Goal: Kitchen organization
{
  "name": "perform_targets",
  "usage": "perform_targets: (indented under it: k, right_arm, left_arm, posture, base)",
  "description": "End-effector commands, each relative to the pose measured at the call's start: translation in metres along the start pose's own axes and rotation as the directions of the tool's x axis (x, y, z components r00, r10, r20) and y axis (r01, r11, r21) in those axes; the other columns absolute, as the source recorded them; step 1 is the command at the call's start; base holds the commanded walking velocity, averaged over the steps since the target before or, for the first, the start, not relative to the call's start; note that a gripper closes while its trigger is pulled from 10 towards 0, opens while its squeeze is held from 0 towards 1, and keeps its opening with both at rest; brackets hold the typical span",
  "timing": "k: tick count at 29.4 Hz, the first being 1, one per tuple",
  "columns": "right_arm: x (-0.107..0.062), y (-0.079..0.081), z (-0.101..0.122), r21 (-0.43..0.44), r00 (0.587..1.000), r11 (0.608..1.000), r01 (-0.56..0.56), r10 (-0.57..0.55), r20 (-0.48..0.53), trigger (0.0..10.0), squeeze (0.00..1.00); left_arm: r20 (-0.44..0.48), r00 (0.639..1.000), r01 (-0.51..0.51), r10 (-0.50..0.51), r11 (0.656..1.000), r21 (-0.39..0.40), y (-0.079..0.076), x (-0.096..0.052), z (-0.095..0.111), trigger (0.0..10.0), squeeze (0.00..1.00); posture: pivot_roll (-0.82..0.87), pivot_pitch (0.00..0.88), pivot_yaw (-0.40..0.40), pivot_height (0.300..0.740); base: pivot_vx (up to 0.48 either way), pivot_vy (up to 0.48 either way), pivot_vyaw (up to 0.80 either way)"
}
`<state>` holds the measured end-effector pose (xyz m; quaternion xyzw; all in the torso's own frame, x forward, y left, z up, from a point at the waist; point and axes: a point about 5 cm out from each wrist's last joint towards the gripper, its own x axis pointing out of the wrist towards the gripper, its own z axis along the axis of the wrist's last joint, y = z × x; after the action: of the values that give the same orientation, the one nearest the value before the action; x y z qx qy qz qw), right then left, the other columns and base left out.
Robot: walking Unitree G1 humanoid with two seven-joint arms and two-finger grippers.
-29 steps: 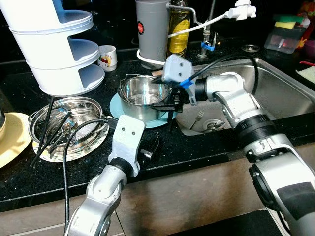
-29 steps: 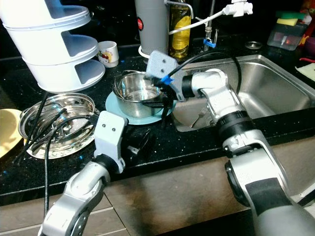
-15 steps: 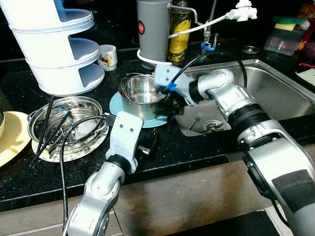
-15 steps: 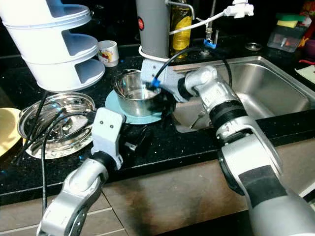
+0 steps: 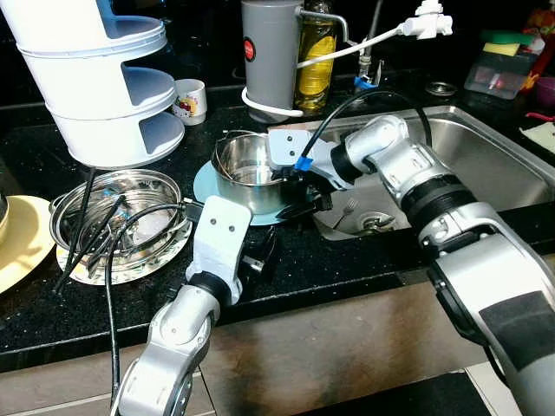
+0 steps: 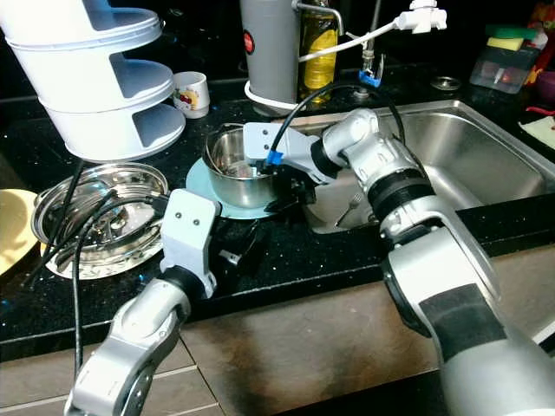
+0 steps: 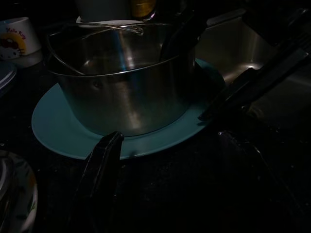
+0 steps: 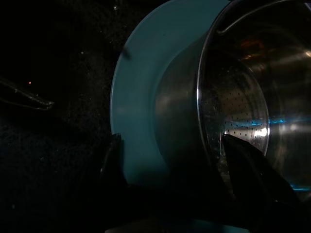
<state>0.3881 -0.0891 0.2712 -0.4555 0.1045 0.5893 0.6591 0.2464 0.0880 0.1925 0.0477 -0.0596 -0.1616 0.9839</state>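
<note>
A: Big things first. What's on that black counter?

B: The white tiered stand in the upper left of the frame, the steel sink on the right, and a steel dish full of dark utensils at the left.

A: And the job itself?

B: It's the steel pot, centre frame, standing on a teal plate just beside the sink. I'd say the step in hand is getting hold of that pot.

A: By which arm?

B: The right gripper. Its fingers are spread, one over the pot's rim on the inside, one outside the wall above the plate, so the wall sits between them, not yet pinched.

A: And the other one?

B: The left gripper hovers low near the plate's front edge, fingers apart, holding nothing.

A: Next?

B: My guess: pinch that wall firmly, then lift straight up so the plate isn't dragged along.
</note>
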Motion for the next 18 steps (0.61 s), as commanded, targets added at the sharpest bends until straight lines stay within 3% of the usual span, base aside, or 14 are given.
perform_targets:
  k: [1, 2, 3, 13, 18]
  right_arm:
    - [-0.003, -0.001, 0.000, -0.034, 0.999, 0.999, -0.023, 0.022, -0.043, 3.0, 0.00]
    - [-0.004, -0.001, 0.000, -0.048, 0.998, 0.998, -0.028, 0.026, -0.050, 3.0, 0.00]
    - [-0.005, -0.001, 0.000, -0.061, 0.998, 0.998, -0.031, 0.028, -0.060, 0.0, 0.00]
    - [-0.009, -0.004, 0.002, -0.112, 0.997, 0.993, -0.026, 0.018, -0.078, 0.0, 0.00]
    - [-0.010, -0.007, 0.011, -0.144, 1.000, 0.990, 0.008, -0.009, -0.002, 0.0, 0.00]
  left_arm:
    - [-0.012, 1.000, 0.000, 0.000, 1.000, -0.005, -0.001, 0.001, -0.001, 10.0, 0.00]
    - [-0.011, 1.000, -0.001, 0.001, 1.000, -0.007, -0.001, 0.001, -0.001, 10.0, 0.00]
    - [-0.011, 1.000, -0.001, 0.001, 1.000, -0.007, -0.001, 0.001, -0.001, 10.0, 0.00]
    - [-0.009, 1.000, 0.000, 0.000, 1.000, -0.012, -0.001, 0.002, 0.000, 10.0, 0.00]
    - [-0.005, 1.000, 0.006, -0.006, 1.000, -0.018, -0.002, 0.002, 0.001, 10.0, 0.00]
  posture:
    - [0.05, 0.000, -0.017, 0.740]
    - [0.05, 0.000, -0.018, 0.740]
    - [0.05, 0.000, -0.018, 0.740]
    - [0.05, 0.000, -0.018, 0.740]
    - [0.05, 0.000, -0.016, 0.740]
  base:
    - [0.000, 0.000, 0.00]
    - [0.000, 0.000, 0.00]
    - [0.000, 0.000, 0.00]
    - [0.000, 0.000, 0.00]
    - [0.000, 0.000, 0.00]
